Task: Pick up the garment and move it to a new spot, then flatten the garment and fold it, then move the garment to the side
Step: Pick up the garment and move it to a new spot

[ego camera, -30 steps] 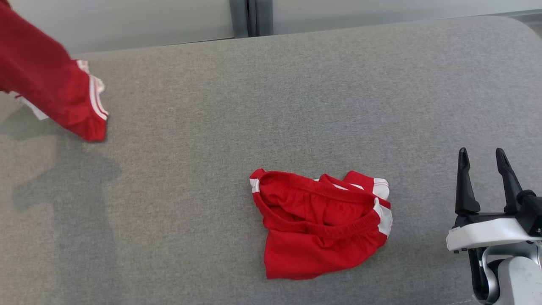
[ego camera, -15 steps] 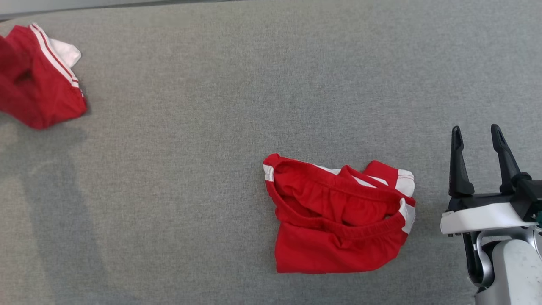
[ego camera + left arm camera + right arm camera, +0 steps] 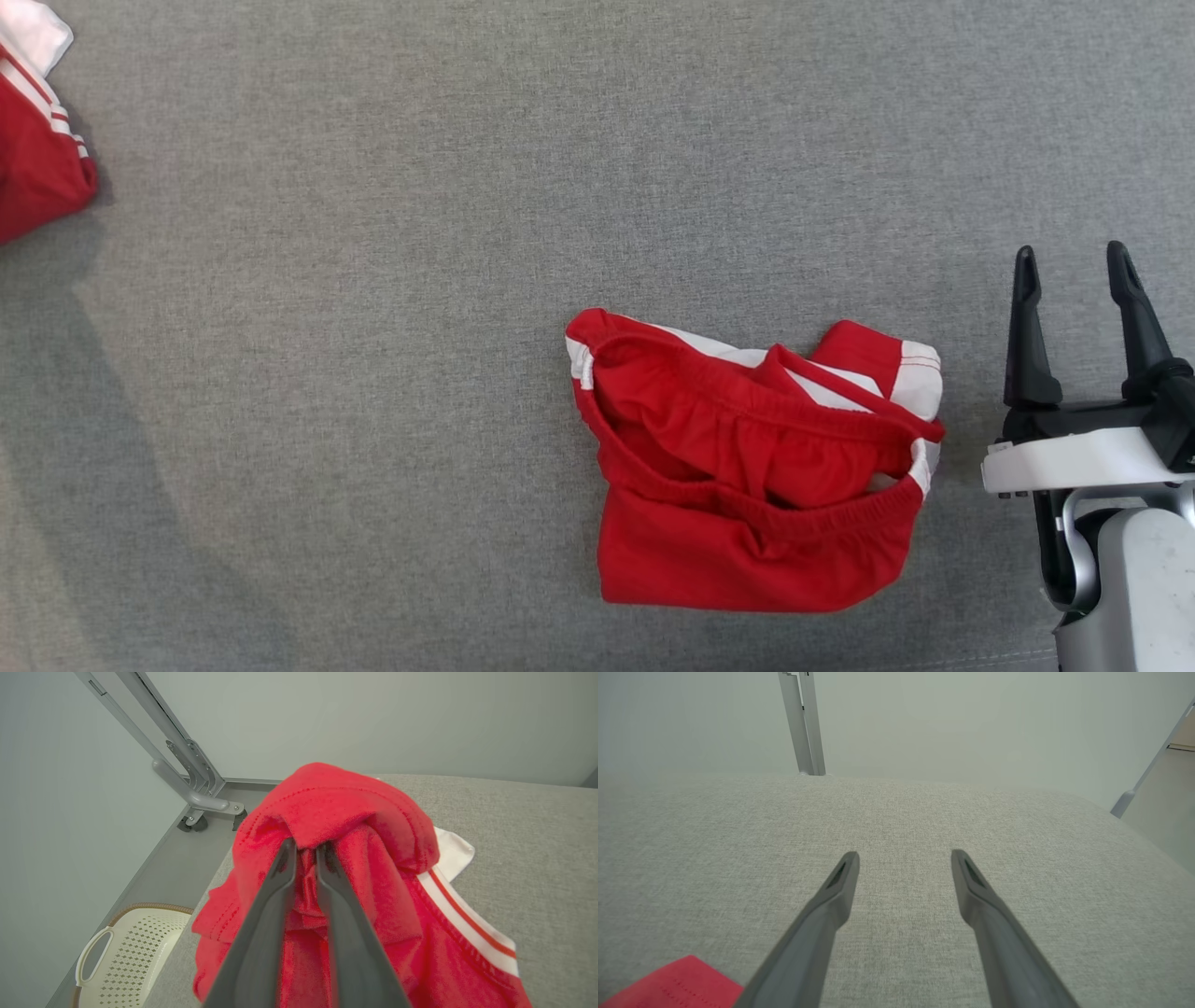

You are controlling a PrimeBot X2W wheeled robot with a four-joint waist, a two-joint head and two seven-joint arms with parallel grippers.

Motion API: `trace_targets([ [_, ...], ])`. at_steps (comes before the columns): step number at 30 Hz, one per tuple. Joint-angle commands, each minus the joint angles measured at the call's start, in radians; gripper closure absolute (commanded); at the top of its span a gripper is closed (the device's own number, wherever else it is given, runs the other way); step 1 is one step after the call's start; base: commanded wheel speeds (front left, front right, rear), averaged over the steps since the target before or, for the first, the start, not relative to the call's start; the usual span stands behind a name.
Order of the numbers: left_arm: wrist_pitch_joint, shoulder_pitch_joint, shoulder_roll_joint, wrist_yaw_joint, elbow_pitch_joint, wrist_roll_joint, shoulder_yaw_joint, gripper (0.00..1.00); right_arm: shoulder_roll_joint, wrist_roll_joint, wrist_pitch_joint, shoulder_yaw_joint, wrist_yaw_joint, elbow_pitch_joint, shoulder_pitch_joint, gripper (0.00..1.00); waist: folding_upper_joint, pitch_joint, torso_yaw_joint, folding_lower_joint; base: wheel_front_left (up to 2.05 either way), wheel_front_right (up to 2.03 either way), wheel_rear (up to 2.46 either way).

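A grey fabric-covered table [image 3: 373, 280] runs up to a pale wall, with a cream basket [image 3: 126, 952] on the floor beside it. At the upper left edge of the head frame, the red, white-striped garment [image 3: 33, 177] sits bunched in the left end effector [image 3: 306, 847], whose fingers pinch a fold of cloth. The garment's long axis cannot be told. The right end effector [image 3: 1072, 248], fingers spread and holding nothing, waits at lower right, well apart, with crumpled red shorts [image 3: 747, 551] between. The set-down likely falls to the left arm.
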Motion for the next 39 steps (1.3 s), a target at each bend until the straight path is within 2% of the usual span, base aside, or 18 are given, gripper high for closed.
trace_targets([
  [1, 0.015, 0.027, -0.009, -0.009, 0.002, -0.016, 0.008, 0.00, -0.002, 0.004, -0.003, 0.006, -0.001, 0.002, -0.008, 0.00, 0.0000, -0.005, 0.002, -0.0001, 0.00, 0.00, 0.00],
  [5, 0.037, 0.044, -0.003, -0.032, 0.003, -0.028, 0.014, 0.00, -0.003, 0.015, -0.003, 0.019, -0.001, 0.010, -0.014, 0.00, 0.0000, -0.023, 0.008, -0.0001, 0.00, 0.00, 0.00],
  [9, 0.021, 0.054, 0.015, -0.023, 0.004, -0.006, -0.002, 0.00, -0.002, 0.020, -0.003, 0.021, -0.001, 0.024, -0.011, 0.00, 0.0000, -0.055, 0.019, -0.0001, 0.00, 0.00, 0.00],
  [17, -0.005, 0.046, 0.022, -0.058, -0.014, 0.043, -0.051, 0.00, -0.002, 0.049, -0.003, 0.035, -0.001, 0.071, 0.011, 0.00, 0.0000, -0.201, 0.039, -0.0001, 0.00, 0.00, 0.00],
  [23, -0.051, 0.061, -0.018, -0.097, -0.070, 0.086, -0.089, 0.00, -0.003, 0.073, -0.003, 0.028, -0.001, 0.103, 0.047, 0.00, 0.0000, -0.329, 0.053, -0.0001, 0.00, 0.00, 0.00],
  [29, -0.080, 0.178, -0.106, -0.117, -0.173, 0.101, -0.090, 0.00, -0.002, 0.081, -0.003, 0.009, -0.001, 0.127, 0.104, 0.00, 0.0000, -0.442, 0.061, -0.0001, 0.00, 0.00, 0.00],
  [30, -0.082, 0.197, -0.117, -0.115, -0.199, 0.101, -0.080, 0.00, -0.002, 0.081, -0.003, 0.007, -0.001, 0.130, 0.114, 0.00, 0.0000, -0.454, 0.063, -0.0001, 0.00, 0.00, 0.00],
  [33, -0.081, 0.289, -0.133, -0.073, -0.336, 0.135, -0.001, 0.00, -0.002, 0.084, -0.003, 0.000, -0.001, 0.134, 0.143, 0.00, 0.0000, -0.484, 0.063, -0.0001, 0.00, 0.00, 0.00],
  [39, -0.079, 0.606, -0.170, 0.054, -0.679, 0.256, 0.245, 0.00, -0.002, 0.090, -0.003, 0.003, -0.001, 0.131, 0.186, 0.00, 0.0000, -0.502, 0.049, -0.0001, 0.00, 0.00, 0.00],
])
